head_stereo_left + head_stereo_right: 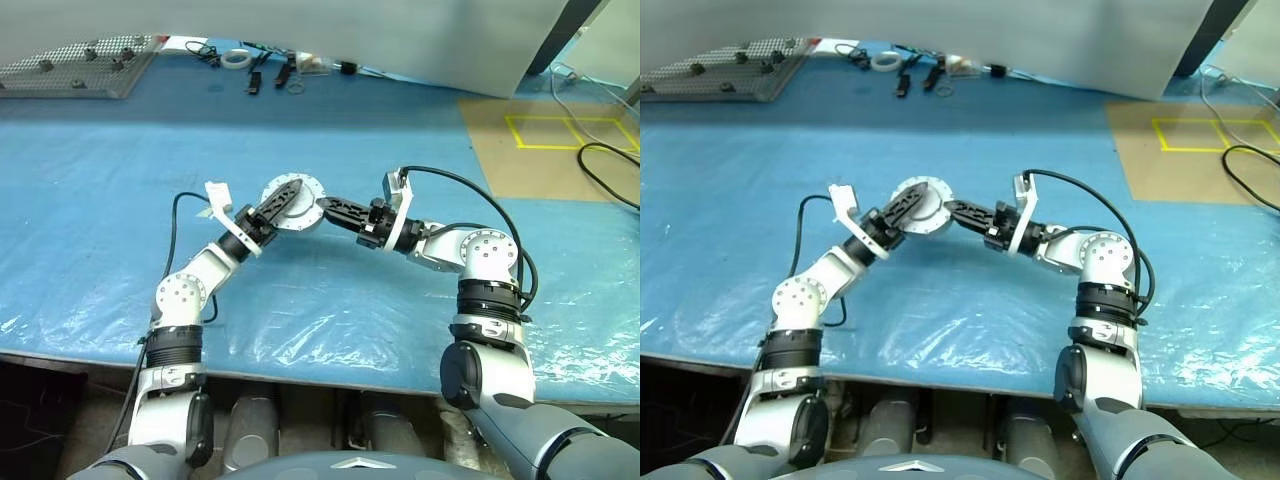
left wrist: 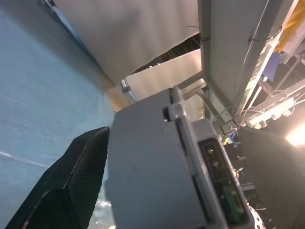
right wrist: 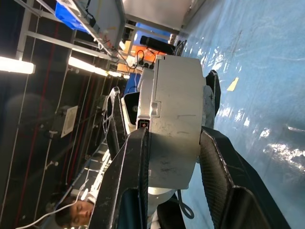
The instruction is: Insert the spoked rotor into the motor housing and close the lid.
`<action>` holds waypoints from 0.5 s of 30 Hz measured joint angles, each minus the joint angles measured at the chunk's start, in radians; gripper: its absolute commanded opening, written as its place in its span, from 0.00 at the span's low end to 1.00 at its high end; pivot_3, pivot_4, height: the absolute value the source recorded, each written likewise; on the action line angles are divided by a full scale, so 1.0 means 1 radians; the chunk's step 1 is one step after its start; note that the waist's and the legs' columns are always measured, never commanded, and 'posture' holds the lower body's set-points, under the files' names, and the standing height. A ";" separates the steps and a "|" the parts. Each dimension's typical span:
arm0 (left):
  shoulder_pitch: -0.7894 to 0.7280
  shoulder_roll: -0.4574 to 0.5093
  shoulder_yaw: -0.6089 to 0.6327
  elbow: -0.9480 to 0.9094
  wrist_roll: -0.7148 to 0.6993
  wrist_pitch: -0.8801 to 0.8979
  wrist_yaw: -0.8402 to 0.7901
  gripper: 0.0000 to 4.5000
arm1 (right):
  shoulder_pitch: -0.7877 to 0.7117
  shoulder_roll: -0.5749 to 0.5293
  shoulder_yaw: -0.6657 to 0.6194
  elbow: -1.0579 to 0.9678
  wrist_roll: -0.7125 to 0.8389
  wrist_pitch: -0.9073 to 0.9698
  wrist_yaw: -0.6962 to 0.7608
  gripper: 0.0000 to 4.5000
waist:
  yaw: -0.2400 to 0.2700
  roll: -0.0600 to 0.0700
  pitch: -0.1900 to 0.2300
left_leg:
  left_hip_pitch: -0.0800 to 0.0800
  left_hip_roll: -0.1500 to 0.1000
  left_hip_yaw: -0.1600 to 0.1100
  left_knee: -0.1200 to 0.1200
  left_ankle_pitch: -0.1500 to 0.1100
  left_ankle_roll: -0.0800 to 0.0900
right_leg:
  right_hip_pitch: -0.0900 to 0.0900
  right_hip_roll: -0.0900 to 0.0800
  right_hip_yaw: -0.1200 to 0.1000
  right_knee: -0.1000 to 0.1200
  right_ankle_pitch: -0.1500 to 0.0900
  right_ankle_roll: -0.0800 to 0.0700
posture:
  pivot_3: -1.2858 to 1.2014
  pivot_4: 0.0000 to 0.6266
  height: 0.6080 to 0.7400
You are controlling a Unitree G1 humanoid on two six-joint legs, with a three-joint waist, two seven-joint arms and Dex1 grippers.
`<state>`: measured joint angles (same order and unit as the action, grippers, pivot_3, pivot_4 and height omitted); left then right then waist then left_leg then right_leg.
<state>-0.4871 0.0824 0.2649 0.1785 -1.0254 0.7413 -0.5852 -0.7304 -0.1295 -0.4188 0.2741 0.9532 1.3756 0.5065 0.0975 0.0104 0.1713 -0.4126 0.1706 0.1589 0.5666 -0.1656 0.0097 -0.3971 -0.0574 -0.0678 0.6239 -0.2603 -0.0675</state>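
Note:
The motor housing (image 1: 303,214) is a round silver-grey shell held in the air over the blue table, a plain grey face turned towards my head. I cannot tell whether that face is the lid. My right gripper (image 1: 325,207) is shut on its rim from the right. In the right wrist view its fingers (image 3: 128,181) clamp both sides of the housing (image 3: 174,119). From the left, my left gripper (image 1: 290,197) reaches over the housing's face with its jaws open. One of its fingers (image 2: 71,181) lies beside the housing (image 2: 152,171). The spoked rotor is hidden.
The table (image 1: 100,220) is covered in blue plastic sheet. A perforated grey board (image 1: 75,65) lies at the back left, with a tape roll (image 1: 236,59) and small tools (image 1: 270,72) to the right of it. Cardboard marked with a yellow square (image 1: 545,130) and a black cable (image 1: 610,170) are at the right.

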 measured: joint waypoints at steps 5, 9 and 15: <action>-0.004 -0.027 -0.024 0.019 0.053 -0.011 0.001 0.91 | 0.013 0.001 -0.001 -0.010 0.000 -0.011 -0.013 0.25 | 0.000 0.000 0.000 | 0.000 0.000 -0.001 0.000 0.000 0.000 | 0.000 0.000 0.000 0.000 0.000 0.000 | 0.52 0.24 1.00; -0.009 -0.035 -0.017 0.030 0.057 -0.021 -0.008 0.70 | 0.023 0.002 -0.001 -0.010 0.000 -0.015 -0.019 0.25 | -0.001 0.000 0.000 | 0.000 0.000 -0.001 0.001 0.000 0.000 | 0.000 0.000 0.000 0.000 0.000 0.000 | 0.52 0.24 1.00; -0.018 -0.034 -0.011 0.038 0.055 -0.021 -0.016 0.68 | 0.023 0.006 -0.001 -0.010 0.001 -0.024 -0.019 0.25 | -0.001 0.000 0.000 | 0.000 0.000 -0.001 0.001 0.000 0.000 | 0.000 0.000 0.000 0.001 0.000 0.000 | 0.52 0.24 1.00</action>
<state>-0.5054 0.0487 0.2538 0.2168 -0.9705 0.7199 -0.6008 -0.7075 -0.1232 -0.4200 0.2644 0.9544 1.3512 0.4877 0.0965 0.0103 0.1714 -0.4131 0.1705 0.1578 0.5676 -0.1656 0.0098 -0.3970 -0.0575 -0.0683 0.6245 -0.2602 -0.0675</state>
